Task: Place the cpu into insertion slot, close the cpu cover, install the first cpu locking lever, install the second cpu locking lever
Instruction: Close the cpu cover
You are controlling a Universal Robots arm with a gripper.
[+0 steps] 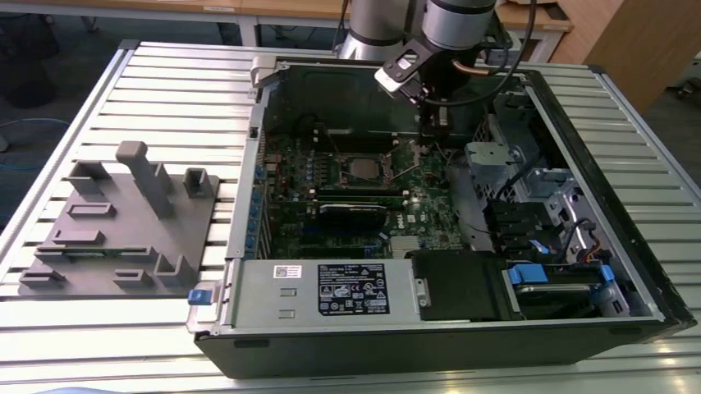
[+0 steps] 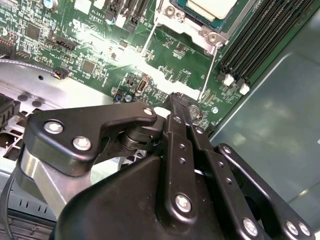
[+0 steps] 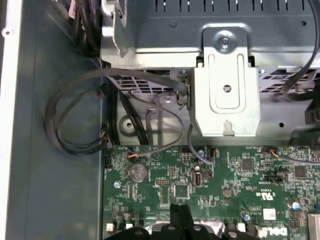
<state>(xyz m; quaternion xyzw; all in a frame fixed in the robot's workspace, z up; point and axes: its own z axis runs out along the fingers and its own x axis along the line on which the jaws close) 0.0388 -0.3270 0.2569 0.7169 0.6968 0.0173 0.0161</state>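
Note:
The cpu, a pale silvery square, lies in the insertion slot on the green board inside the open computer case. The silvery cpu cover lies flat around it. Two thin wire locking levers run from the socket's corners out over the board. My gripper hangs over the board on the exterior view's right of the socket, fingers pressed together. Its tip is right beside the free end of the nearer lever; whether they touch I cannot tell.
Long black memory slots flank the socket. A metal bracket and black cables sit at the board's edge. The power supply and drive bays fill the case's near and right side. A grey fixture plate lies on the slatted table.

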